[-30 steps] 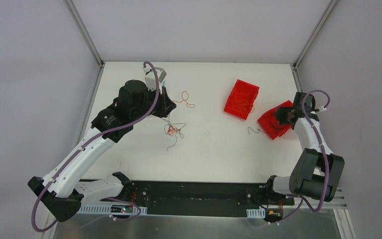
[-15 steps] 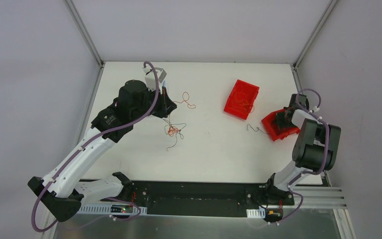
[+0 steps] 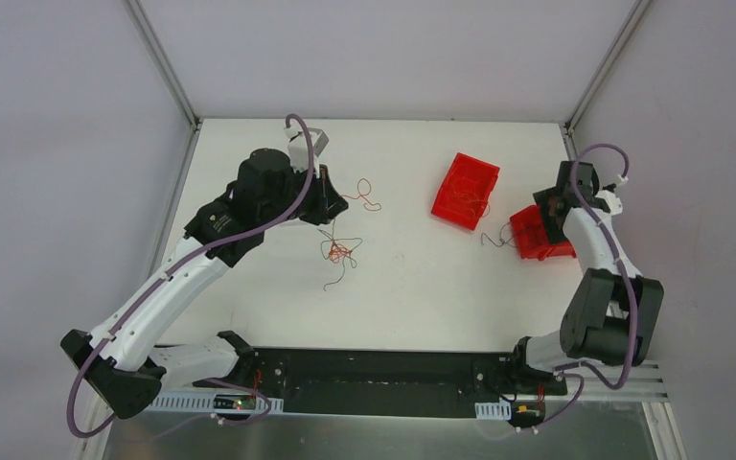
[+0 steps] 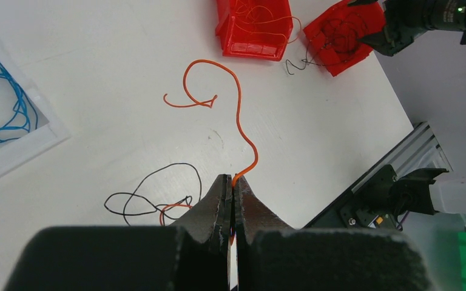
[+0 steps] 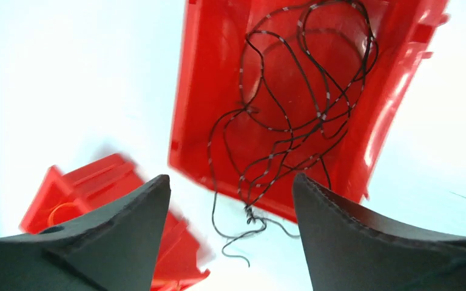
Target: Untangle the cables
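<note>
The orange strand is pinched partway along in my left gripper, jaws closed tight on it. One part of it curls away toward 3 o'clock across the table. Over the last second that arm crept a little toward 1 o'clock and the strand went with it. It still runs down into the remaining tangle, which lies at 6 o'clock from the gripper. I read that as one cable not yet freed. Blue cables sit in a white tray at 10 o'clock in the wrist view.

Out at 3 o'clock, the right arm has swung round above the red bin. The right gripper is spread wide and empty. The black cables lie inside the bin, one tail spilling over the rim, so that batch looks delivered.
</note>
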Robot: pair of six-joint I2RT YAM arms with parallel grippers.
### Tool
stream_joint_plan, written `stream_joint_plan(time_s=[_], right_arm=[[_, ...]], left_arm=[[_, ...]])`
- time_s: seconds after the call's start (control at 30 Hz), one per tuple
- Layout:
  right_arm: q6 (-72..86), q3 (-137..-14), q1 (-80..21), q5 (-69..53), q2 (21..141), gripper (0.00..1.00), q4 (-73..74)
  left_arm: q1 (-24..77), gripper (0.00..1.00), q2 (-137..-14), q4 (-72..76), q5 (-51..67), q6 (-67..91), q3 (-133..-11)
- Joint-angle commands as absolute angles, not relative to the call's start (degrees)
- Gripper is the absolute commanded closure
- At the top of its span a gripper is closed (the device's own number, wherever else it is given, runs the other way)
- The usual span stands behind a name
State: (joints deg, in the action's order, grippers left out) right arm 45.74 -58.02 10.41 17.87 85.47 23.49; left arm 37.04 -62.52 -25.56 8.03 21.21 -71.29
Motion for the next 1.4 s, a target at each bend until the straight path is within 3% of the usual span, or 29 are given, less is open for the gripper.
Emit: stream_joint_plan(time_s=[0.0,0.13,0.27,0.5,0.6,0.67,0.83,1.2,1.23,1.27,1.33,1.37], right_arm=[[42.3,-58.6,9.9,20.3,75.1,0.19,29.1],[36.9,-57.4,9.8,9.8,69.2,0.18,29.5],[27.9,-51.8,8.0,-19.1,63.0,0.18,19.4],[25.9,-37.9,-10.2,-36.9,53.0,0.19,-2.5],[23.1,-35.7,-18.2,-38.9,53.4,0.17,-7.3],[18.4,-36.3,-24.1,-38.0,54.4,0.02,-6.7],[8.5,-37.4,-35.6,-26.1,55.3,0.01,-5.6],[4.8,-37.7,-46.1,-16.8,64.9,0.01,-24.7],[4.7,-37.8,-46.8,-15.9,65.8,0.05,-26.0],[4.8,-38.0,-47.4,-14.9,66.7,0.18,-26.7],[5.9,-38.3,-47.9,-12.0,67.6,0.65,-26.6],[6.5,-37.4,-47.8,-10.3,67.3,0.81,-26.9]], left_arm=[[36.8,1.00,-64.1,-23.8,12.2,23.7,-74.5],[36.9,1.00,-66.0,-23.8,14.8,24.9,-75.8],[36.9,1.00,-67.7,-23.4,19.0,26.0,-77.3],[36.9,1.00,-68.7,-21.9,22.1,27.8,-79.8],[36.9,1.00,-69.3,-21.3,24.3,28.9,-81.1],[36.9,1.00,-69.8,-20.8,25.9,29.7,-81.8],[36.9,1.00,-70.0,-20.1,28.3,31.8,-83.3],[36.9,1.00,-70.0,-18.2,29.9,34.7,-83.9],[36.9,1.00,-70.1,-18.2,29.8,34.8,-83.9],[36.9,1.00,-70.0,-18.2,29.5,34.9,-83.9],[36.9,1.00,-69.9,-18.2,28.7,35.1,-83.8],[36.9,1.00,-69.5,-18.2,27.4,34.9,-83.6]])
